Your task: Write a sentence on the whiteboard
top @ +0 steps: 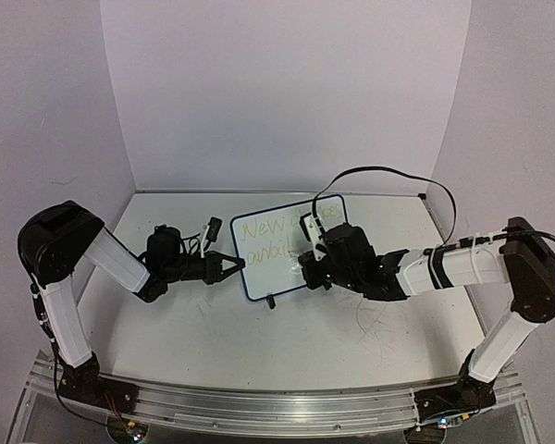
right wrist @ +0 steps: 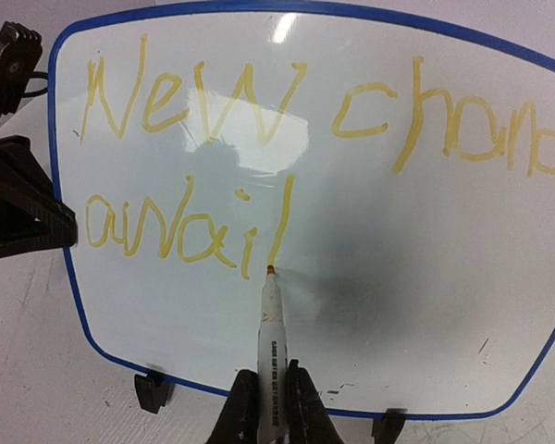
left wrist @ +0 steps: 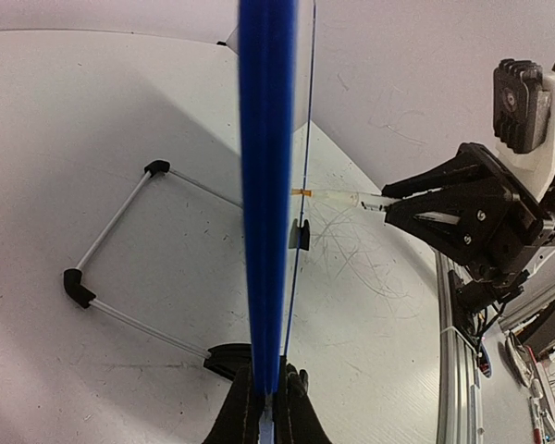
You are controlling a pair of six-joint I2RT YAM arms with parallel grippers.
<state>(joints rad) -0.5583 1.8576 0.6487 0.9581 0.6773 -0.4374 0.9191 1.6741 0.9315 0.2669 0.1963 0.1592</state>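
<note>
Mid-sentence here: right gripper (right wrist: 270,393) is pinching the marker (right wrist: 270,319), tip touching the whiteboard (right wrist: 425,305) mid-frame, working on line two of the sentence (right wrist: 259,102). Meanwhile left gripper (left wrist: 268,402) is clamping the board's edge. Next stroke's probably needing light pressure.

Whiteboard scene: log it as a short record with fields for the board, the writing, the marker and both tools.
whiteboard: standing upright, thin blue frame
sentence: pale yellow, two lines; first begins "New", second reads "awai" plus one long stroke
marker: tip at that stroke's foot, seemingly touching the board
right tool: shut on the marker
left tool: shut on the board's edge, the left one in the top view
</note>
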